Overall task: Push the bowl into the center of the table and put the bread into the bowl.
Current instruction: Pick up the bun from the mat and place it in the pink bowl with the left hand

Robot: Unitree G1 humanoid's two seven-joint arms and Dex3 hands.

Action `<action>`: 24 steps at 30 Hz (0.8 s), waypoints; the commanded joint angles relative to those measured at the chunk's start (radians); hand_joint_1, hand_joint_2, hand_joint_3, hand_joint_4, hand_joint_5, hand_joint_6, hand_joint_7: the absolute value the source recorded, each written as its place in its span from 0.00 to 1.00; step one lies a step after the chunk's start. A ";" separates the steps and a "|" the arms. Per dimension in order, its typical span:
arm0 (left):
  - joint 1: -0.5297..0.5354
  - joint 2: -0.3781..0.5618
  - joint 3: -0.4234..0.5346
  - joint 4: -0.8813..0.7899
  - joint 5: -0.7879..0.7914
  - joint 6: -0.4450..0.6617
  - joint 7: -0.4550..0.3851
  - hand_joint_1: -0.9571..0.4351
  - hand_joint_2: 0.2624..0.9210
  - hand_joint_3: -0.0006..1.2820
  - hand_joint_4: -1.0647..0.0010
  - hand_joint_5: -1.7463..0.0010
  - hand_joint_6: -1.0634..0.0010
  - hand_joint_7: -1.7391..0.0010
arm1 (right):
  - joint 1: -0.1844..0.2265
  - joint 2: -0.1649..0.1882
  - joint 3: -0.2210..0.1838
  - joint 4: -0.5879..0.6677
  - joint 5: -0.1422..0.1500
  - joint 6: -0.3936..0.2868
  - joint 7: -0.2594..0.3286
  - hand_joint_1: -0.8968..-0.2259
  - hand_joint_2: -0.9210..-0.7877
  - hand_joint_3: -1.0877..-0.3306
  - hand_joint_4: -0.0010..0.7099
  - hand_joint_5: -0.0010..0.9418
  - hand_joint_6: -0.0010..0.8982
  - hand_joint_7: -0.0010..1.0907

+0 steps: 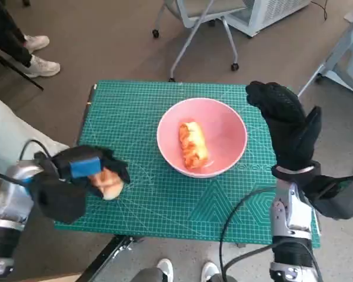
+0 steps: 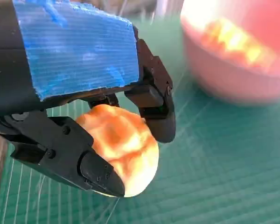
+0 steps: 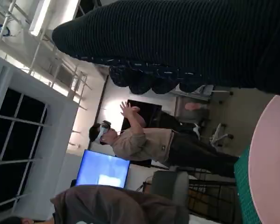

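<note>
A pink bowl (image 1: 223,126) stands near the middle of the green cutting mat (image 1: 135,111), with a long golden bread roll (image 1: 193,144) lying inside it. My left hand (image 1: 82,173) is at the mat's near left and grips a round bread bun (image 1: 110,183). In the left wrist view the bun (image 2: 126,149) sits between the black fingers (image 2: 158,112), with the blurred bowl (image 2: 233,70) beyond. My right hand (image 1: 288,123) is raised just right of the bowl, fingers stretched out and holding nothing. The bowl's rim (image 3: 263,172) shows in the right wrist view.
An office chair (image 1: 203,17) stands beyond the table's far edge. A person's legs and shoes (image 1: 32,56) are at the far left, feet (image 1: 185,270) beyond the table's far left corner. A person (image 3: 144,140) stands in the room in the right wrist view.
</note>
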 commanded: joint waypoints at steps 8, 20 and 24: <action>-0.221 -0.081 0.058 -0.125 -0.058 0.047 0.069 0.69 0.94 0.06 0.35 0.36 0.27 0.39 | -0.002 0.001 -0.011 0.021 0.004 0.003 -0.001 0.35 0.00 0.50 0.28 0.00 0.06 0.47; -0.496 -0.285 -0.087 0.033 0.066 0.001 0.119 0.69 0.98 0.04 0.38 0.34 0.29 0.38 | 0.011 -0.001 -0.020 0.012 0.010 -0.002 0.006 0.35 0.00 0.50 0.28 0.00 0.07 0.47; -0.567 -0.352 -0.137 0.118 0.101 -0.012 0.118 0.69 0.99 0.03 0.40 0.33 0.29 0.38 | 0.016 -0.005 -0.027 0.013 0.016 0.000 0.011 0.35 0.00 0.50 0.28 0.00 0.07 0.47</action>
